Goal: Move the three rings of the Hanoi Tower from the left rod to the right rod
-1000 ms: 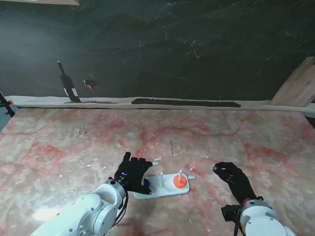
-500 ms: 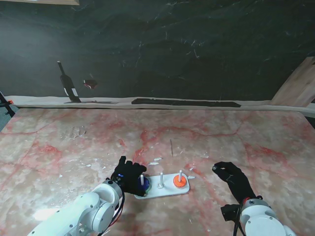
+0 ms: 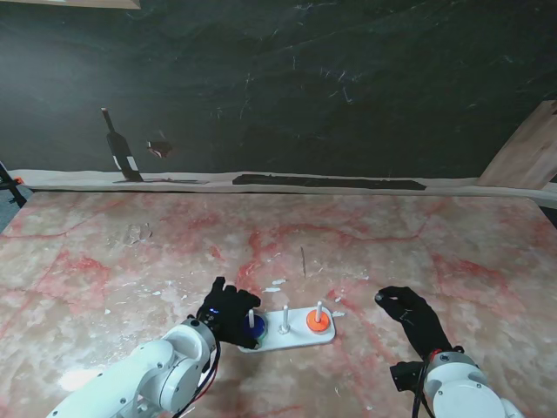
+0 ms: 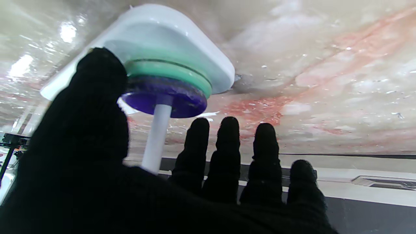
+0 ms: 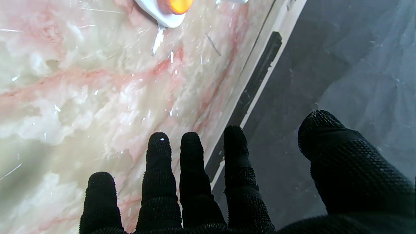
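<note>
The left hand [image 3: 228, 309], fingers spread and holding nothing, is low beside the left rod [image 3: 251, 317], where the purple ring [image 4: 164, 100] is sitting on the green ring [image 4: 169, 72]. The middle rod [image 3: 285, 318] is standing bare; the orange ring [image 3: 318, 320] is occupying the right rod [image 3: 319, 308]. The right hand [image 3: 416, 319], open and empty, is waiting right of the white base [image 3: 287, 338]. Nothing is shifting since half a second ago.

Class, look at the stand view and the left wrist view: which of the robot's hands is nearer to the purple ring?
The left hand: it is right at the purple ring on the left rod, thumb beside it. The right hand rests open, well beyond the base's other end.
</note>
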### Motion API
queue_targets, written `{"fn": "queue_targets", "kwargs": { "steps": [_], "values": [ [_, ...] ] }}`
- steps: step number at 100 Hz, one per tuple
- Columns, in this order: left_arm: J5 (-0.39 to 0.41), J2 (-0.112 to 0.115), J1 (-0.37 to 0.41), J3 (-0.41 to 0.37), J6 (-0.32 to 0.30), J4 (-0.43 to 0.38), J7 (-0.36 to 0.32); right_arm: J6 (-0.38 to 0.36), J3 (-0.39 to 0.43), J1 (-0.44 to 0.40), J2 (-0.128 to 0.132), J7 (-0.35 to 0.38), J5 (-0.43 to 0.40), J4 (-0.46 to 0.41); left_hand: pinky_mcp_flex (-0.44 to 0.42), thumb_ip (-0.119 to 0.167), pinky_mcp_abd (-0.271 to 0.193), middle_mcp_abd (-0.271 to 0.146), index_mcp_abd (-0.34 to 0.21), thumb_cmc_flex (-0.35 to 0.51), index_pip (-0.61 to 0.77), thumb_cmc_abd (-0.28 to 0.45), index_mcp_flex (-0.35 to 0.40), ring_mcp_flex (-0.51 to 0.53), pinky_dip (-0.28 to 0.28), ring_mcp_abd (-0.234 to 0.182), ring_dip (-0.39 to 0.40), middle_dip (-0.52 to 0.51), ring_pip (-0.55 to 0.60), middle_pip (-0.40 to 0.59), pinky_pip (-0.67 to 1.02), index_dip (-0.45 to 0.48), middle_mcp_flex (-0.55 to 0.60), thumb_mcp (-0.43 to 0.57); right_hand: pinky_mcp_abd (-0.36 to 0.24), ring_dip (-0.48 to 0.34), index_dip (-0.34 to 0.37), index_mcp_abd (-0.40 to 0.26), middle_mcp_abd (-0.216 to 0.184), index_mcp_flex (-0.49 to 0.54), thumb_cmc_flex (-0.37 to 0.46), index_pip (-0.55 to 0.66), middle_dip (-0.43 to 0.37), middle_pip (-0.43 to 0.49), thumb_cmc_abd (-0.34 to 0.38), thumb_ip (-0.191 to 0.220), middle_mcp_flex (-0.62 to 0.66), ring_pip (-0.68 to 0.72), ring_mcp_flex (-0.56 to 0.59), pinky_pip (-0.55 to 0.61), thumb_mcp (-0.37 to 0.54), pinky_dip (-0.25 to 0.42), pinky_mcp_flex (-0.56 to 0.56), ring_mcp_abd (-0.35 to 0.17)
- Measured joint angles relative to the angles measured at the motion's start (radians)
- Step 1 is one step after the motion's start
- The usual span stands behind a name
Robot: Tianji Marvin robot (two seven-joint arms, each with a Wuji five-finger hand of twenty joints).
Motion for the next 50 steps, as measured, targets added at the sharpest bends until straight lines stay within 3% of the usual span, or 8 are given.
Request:
{"fn": "queue_targets", "kwargs": {
  "steps": [13,23,50],
  "values": [
    [0.003,0.006,0.002,0.000,-0.008,-0.014,-0.032,0.000,0.000,0.001,0.000,0.001,0.001,0.000,0.000,0.000,0.000,0.000,0.001,0.004,-0.021,-0.016,-0.003,-0.001,-0.009,0.000,-0.008,-0.031,-0.016,-0.016,-0.021,-0.023,-0.022,0.014,0.000,0.000,0.000,0.000,0.000,0.000,0.000,0.000,0.000,0.000,0.000,0.000,0.000,0.000,0.000,0.000,0.000,0.000,0.000,0.000],
    [0.004,0.007,0.001,0.005,-0.008,-0.014,-0.032,0.002,-0.001,0.002,0.000,0.001,0.001,0.000,0.000,0.000,0.000,0.002,0.001,0.007,-0.030,-0.050,-0.003,-0.001,-0.019,0.000,-0.014,-0.058,-0.026,-0.017,-0.032,-0.038,-0.038,0.079,0.000,0.000,0.000,0.000,0.000,0.000,0.000,0.000,0.000,0.000,0.000,0.000,0.000,0.000,0.000,0.000,0.000,0.000,0.000,0.000],
    [0.000,0.009,-0.014,0.021,-0.005,-0.002,-0.041,0.006,-0.001,0.004,0.000,0.002,0.001,0.000,0.000,0.000,0.000,0.009,0.001,0.008,-0.028,-0.059,0.004,-0.001,-0.009,0.001,-0.017,-0.035,-0.026,0.010,-0.015,-0.039,-0.029,0.129,0.000,0.000,0.000,0.000,0.000,0.000,0.000,0.000,0.000,0.000,0.000,0.000,0.000,0.000,0.000,-0.007,0.000,0.000,0.000,0.000]
  ]
}}
